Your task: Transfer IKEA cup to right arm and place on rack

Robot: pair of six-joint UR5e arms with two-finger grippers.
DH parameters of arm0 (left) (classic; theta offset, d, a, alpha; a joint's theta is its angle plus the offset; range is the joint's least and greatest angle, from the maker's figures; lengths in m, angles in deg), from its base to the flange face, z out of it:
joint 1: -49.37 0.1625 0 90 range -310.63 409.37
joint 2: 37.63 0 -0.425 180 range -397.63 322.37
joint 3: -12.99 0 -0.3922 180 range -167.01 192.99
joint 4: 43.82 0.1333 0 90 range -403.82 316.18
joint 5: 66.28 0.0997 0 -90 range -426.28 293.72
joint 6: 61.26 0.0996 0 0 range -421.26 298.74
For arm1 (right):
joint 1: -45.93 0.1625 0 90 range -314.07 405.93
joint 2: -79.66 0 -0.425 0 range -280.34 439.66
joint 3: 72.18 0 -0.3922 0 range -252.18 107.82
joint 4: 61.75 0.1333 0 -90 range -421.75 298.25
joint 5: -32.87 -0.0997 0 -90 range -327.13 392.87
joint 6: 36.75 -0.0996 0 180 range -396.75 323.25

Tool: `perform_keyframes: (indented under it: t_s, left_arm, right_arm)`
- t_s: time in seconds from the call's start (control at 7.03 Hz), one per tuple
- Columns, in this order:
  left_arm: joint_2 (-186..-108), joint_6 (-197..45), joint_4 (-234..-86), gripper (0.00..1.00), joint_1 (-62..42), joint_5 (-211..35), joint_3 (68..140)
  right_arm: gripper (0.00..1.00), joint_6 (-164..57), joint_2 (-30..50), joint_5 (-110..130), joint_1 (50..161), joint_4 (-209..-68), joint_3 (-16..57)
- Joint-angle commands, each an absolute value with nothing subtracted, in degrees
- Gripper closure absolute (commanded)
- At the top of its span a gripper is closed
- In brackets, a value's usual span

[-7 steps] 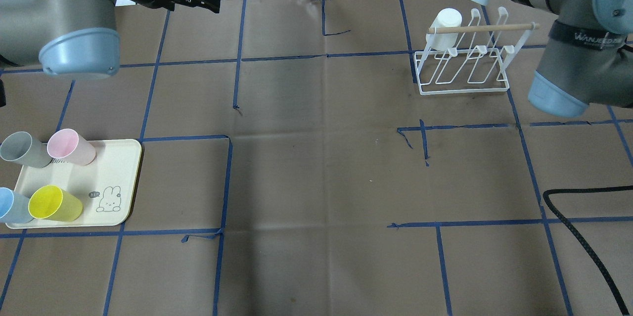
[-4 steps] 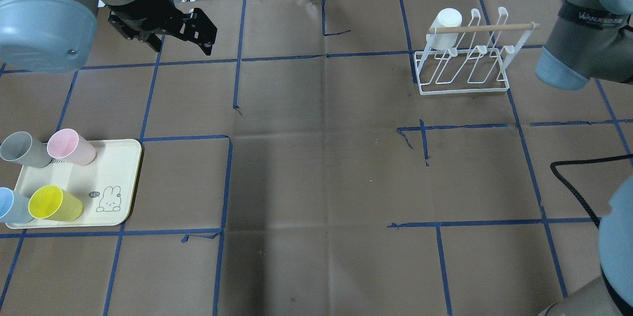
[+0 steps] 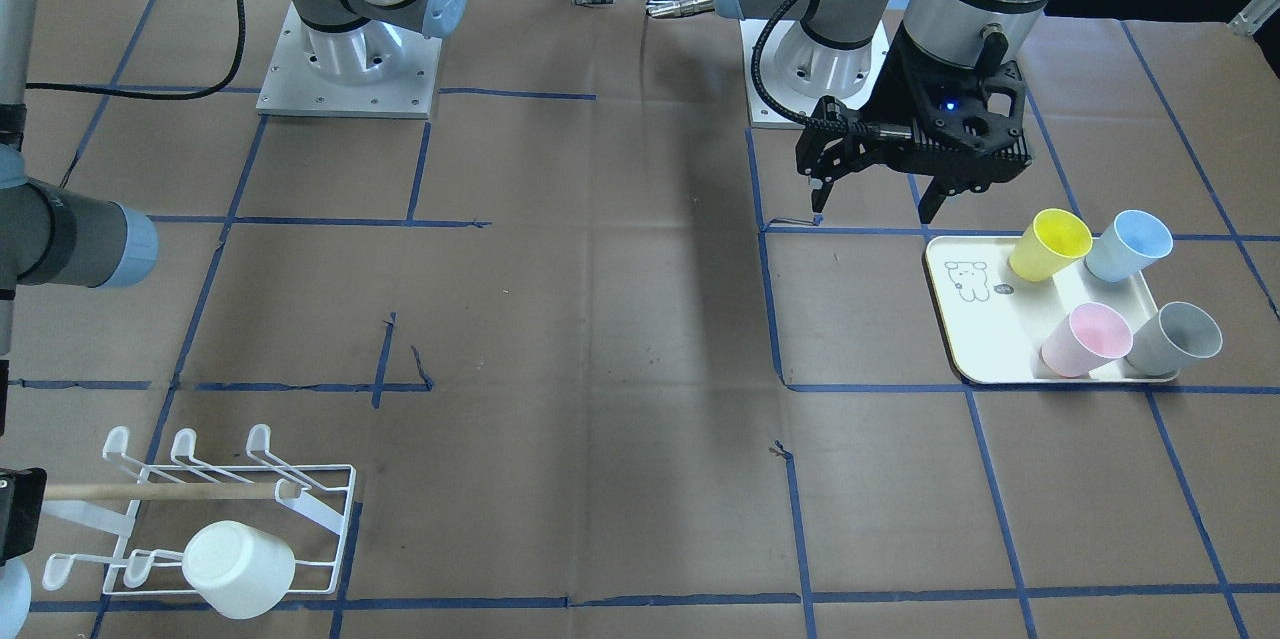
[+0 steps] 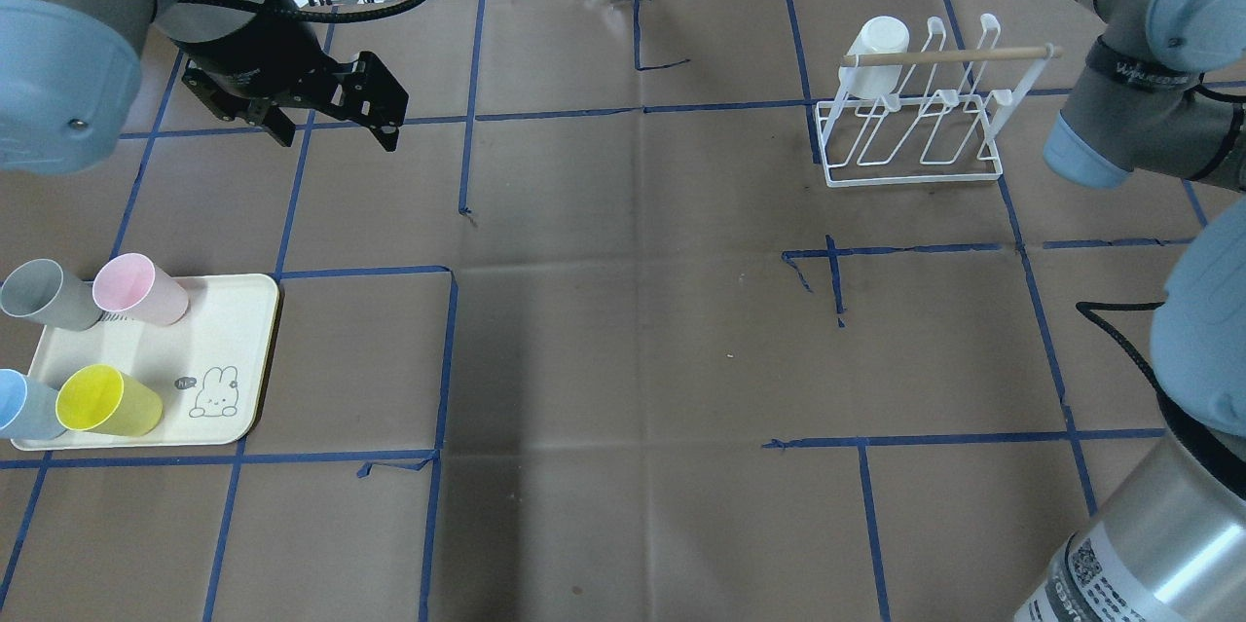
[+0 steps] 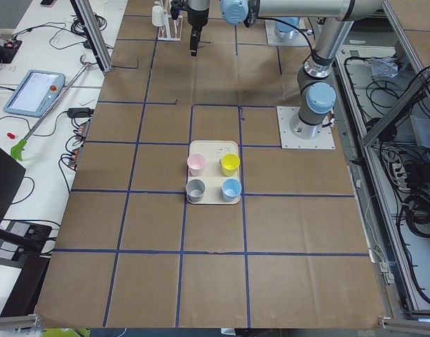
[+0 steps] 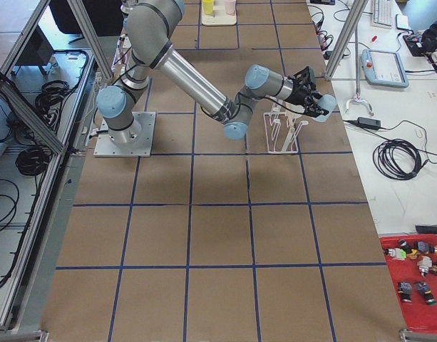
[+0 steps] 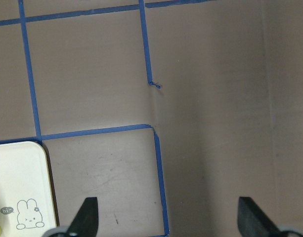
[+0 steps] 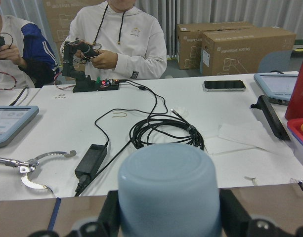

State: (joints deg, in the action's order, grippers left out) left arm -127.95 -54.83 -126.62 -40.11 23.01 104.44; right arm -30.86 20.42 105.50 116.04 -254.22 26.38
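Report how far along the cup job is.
Done: one white cup sits on the rack. In hand: the right gripper grips a pale blue cup near it. Left: racking it; four cups wait on the tray, left gripper open.

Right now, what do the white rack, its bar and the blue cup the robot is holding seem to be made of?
The rack: thin bent white wire, likely coated metal. The bar: pale round dowel, looks like bare wood. The held pale blue cup: smooth, matte, one even colour, probably plastic, though the look alone cannot settle it.
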Motion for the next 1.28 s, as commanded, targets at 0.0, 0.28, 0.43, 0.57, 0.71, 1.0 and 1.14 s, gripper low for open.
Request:
perform_keyframes:
  t_s: [0.0, 0.28, 0.43, 0.57, 0.71, 1.0, 1.14]
  left_arm:
    - [-127.8, -54.8, -126.6, 0.01, -40.0, 23.0, 104.5]
    - [-127.7, -54.9, -126.6, 0.01, -40.1, 23.0, 104.5]
    - [-127.7, -54.9, -126.7, 0.01, -40.1, 23.1, 104.4]
    - [-127.6, -55.2, -126.8, 0.01, -40.2, 23.1, 104.4]
    - [-127.2, -57.0, -127.3, 0.01, -40.2, 24.0, 104.6]
    - [-127.0, -57.3, -127.8, 0.01, -40.3, 24.7, 104.9]
    - [-126.9, -58.0, -127.8, 0.01, -40.3, 24.7, 104.9]
  right_arm:
    - [0.67, -29.8, 20.5, 105.6, 116.1, -254.8, 29.4]
    - [0.67, -29.8, 20.6, 105.9, 116.2, -257.9, 32.0]
    - [0.67, -29.8, 20.5, 106.1, 116.1, -257.9, 32.7]
    - [0.67, -29.8, 20.4, 106.1, 116.1, -257.9, 33.9]
    - [0.25, -29.8, 20.3, 106.1, 116.0, -257.8, 34.1]
    - [0.0, -29.8, 19.9, 106.3, 116.0, -257.0, 33.7]
    - [0.0, -29.8, 18.9, 106.3, 116.0, -255.9, 33.6]
